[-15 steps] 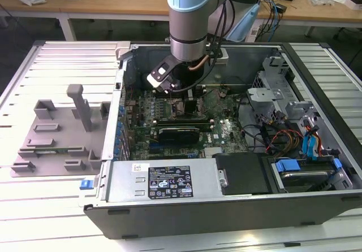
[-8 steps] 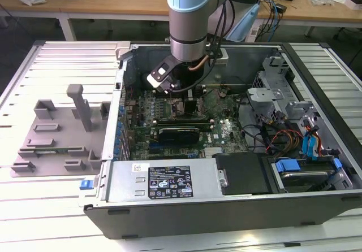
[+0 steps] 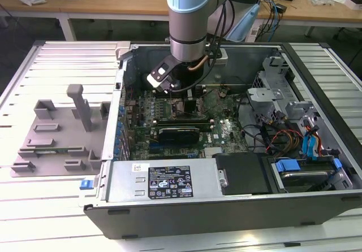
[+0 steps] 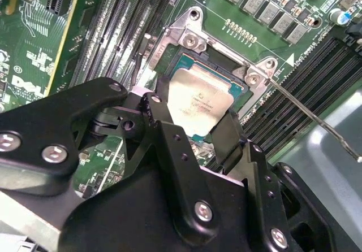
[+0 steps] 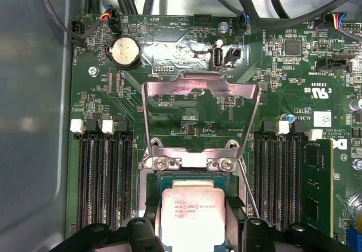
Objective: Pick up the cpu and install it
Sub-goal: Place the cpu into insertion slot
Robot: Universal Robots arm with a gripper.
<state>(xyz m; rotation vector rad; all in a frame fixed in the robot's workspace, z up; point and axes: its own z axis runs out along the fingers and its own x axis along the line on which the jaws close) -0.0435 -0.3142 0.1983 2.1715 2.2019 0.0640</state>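
The cpu (image 4: 198,100), a flat square chip with a pale silver top, sits level in or just above the dark motherboard socket (image 4: 178,60). In both wrist views my gripper's (image 4: 193,115) black fingers (image 4: 160,116) press against two opposite edges of the chip, so it is shut on it. The first wrist view shows the cpu (image 5: 192,215) between the fingertips (image 5: 144,229), with the socket's metal load plate (image 5: 201,91) swung open and standing up behind it. In the exterior view my gripper (image 3: 184,92) reaches down into the open computer case (image 3: 226,207) over the green motherboard.
Memory slots (image 5: 104,178) flank the socket on both sides. A thin metal lever (image 4: 305,113) sticks out beside it. Cables and drive bays (image 3: 294,133) fill the case on the exterior view's right. A grey plastic fixture tray (image 3: 56,133) lies outside the case on the left.
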